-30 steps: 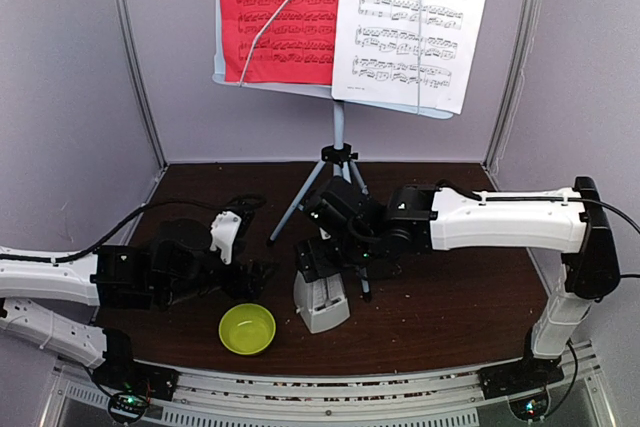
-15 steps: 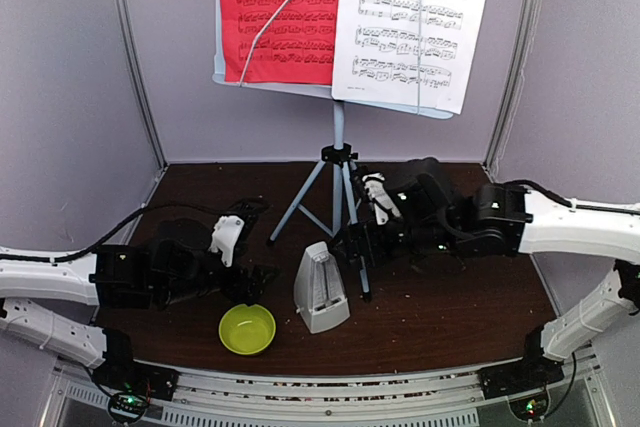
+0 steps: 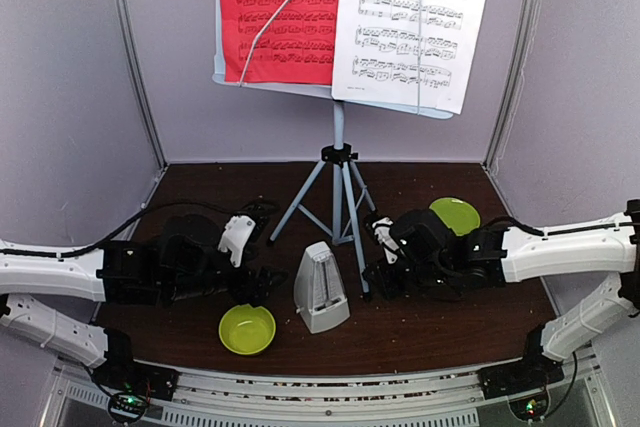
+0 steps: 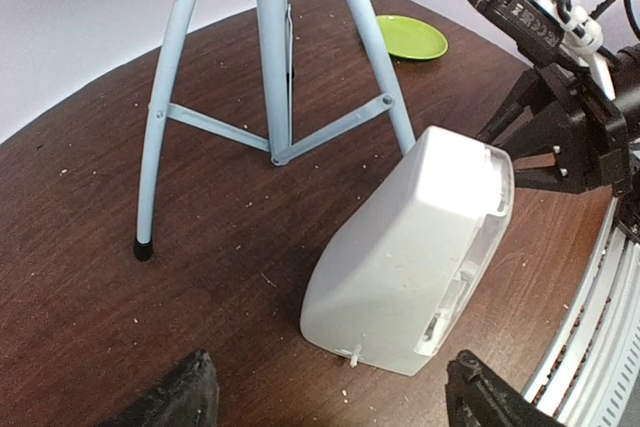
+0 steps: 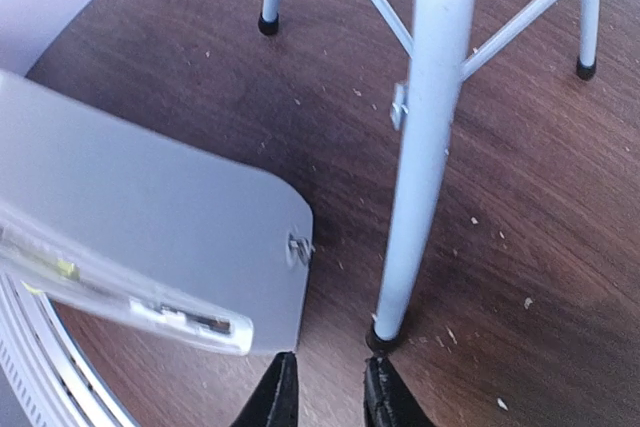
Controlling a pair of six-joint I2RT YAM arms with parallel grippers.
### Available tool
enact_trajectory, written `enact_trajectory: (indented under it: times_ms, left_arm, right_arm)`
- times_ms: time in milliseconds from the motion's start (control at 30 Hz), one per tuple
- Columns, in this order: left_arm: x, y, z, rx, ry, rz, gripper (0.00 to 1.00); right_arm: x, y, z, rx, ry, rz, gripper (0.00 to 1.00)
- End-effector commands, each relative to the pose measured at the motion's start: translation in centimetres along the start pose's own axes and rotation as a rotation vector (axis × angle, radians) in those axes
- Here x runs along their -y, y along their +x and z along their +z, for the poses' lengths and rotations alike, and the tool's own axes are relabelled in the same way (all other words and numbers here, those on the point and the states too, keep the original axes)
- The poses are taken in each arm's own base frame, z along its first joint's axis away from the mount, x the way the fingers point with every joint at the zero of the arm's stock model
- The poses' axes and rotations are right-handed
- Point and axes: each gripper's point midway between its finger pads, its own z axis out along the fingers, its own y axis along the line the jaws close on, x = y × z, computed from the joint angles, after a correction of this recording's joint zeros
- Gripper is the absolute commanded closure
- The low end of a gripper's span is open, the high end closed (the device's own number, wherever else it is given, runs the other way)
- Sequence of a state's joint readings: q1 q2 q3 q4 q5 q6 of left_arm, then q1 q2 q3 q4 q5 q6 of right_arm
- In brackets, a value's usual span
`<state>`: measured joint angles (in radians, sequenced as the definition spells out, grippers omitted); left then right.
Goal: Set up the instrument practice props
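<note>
The pale music stand [image 3: 339,129] stands at the back on tripod legs [image 4: 272,57], with a red sheet [image 3: 280,12] on the left and a white sheet [image 3: 412,22] on the right. The pale-grey metronome [image 3: 320,289] stands upright in front of it. My left gripper [image 3: 262,282] is just left of the metronome [image 4: 415,252], open wide and empty [image 4: 335,402]. My right gripper [image 3: 374,275] is to its right, near a tripod foot [image 5: 385,337]. Its jaws [image 5: 328,399] are only narrowly apart, with bare table between them, beside the metronome [image 5: 130,237].
A lime-green bowl [image 3: 247,329] sits near the front edge, left of the metronome. A flat green plate [image 3: 455,214] lies at the back right, behind my right arm, and shows as well in the left wrist view [image 4: 410,37]. Booth walls close in on three sides.
My right arm has pulled back to the right, away from the metronome, uncovering the green plate, and its jaws have narrowed. My left arm has edged toward the metronome.
</note>
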<state>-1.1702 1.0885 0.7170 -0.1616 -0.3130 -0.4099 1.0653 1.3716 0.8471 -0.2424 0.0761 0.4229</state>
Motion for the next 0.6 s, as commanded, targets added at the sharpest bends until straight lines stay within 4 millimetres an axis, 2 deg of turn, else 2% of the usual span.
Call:
enact_trajectory:
  times_ms: [0,133,267,400,567]
  left_arm:
    - [0.2,-1.9,-0.2,0.040,0.015,-0.028,0.19]
    - [-0.2,-2.5,-0.5,0.049,0.000,-0.060,0.16]
    - [-0.6,-3.6,-1.0,0.038,-0.036,-0.088,0.14]
    - [-0.5,-5.0,-1.5,0.022,-0.048,-0.126,0.14]
    - [-0.3,-6.6,-2.0,-0.011,-0.065,-0.168,0.12]
  right_arm:
    - [-1.1,-1.9,1.5,0.092,-0.036,-0.031,0.77]
    - [-2.3,-1.2,3.6,0.079,-0.090,-0.057,0.79]
    - [-3.5,-0.6,4.7,0.085,-0.160,-0.067,0.81]
    - [-4.9,0.1,4.7,0.099,-0.241,-0.043,0.81]
    - [-7.6,0.7,4.6,0.102,-0.335,-0.031,0.80]
